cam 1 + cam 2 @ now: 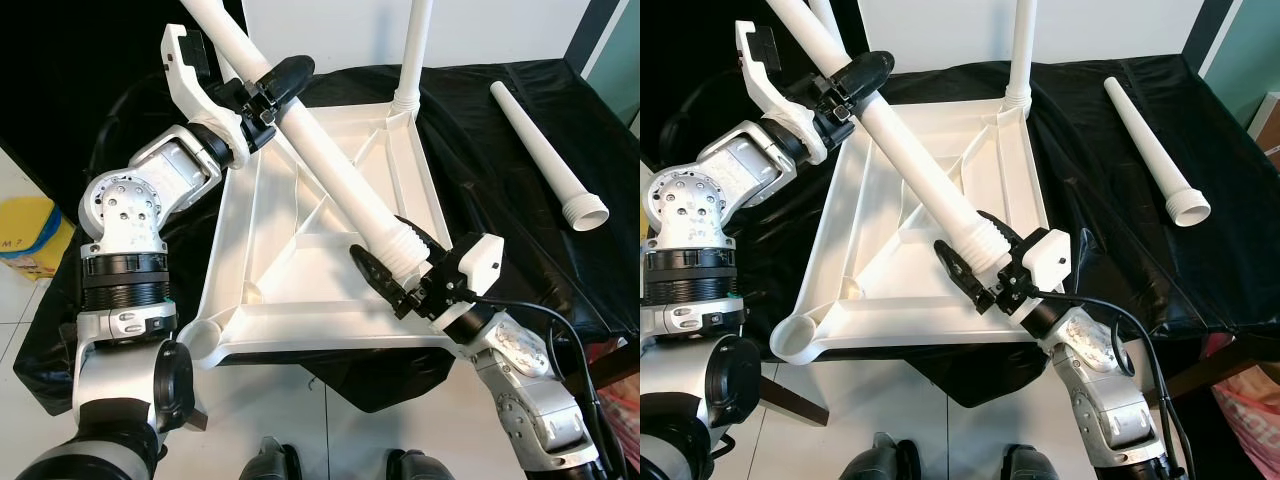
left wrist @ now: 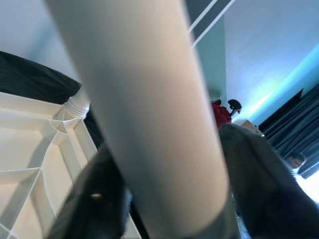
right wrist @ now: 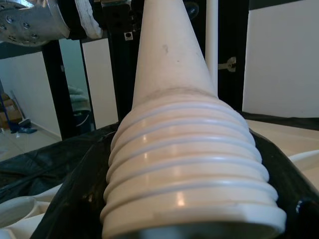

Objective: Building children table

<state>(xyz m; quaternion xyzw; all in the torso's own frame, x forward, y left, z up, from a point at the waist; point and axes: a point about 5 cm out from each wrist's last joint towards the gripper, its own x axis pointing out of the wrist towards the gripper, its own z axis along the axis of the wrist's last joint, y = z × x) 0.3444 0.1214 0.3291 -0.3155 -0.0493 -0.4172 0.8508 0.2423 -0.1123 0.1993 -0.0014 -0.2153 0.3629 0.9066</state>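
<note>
A white plastic table leg is being held slantwise above the upturned white tabletop, which is lying on a surface draped in black cloth. The left end effector is being kept clenched around the leg's narrow smooth shaft, while the right end effector is being clamped on the ribbed threaded end. The leg is being judged as light, hollow and stiff, its smooth taper likely slippery, so the ribbed collar is being treated as the surer place to take hold, and the shaft as a place for steadying. Two legs are already standing upright in the far corner sockets, and a spare leg is lying on the cloth well apart to the right. The empty near-left corner socket is being shown in the head views; the threads' ridges are being shown close in the right wrist view, and one upright leg's threaded base in the left wrist view.
</note>
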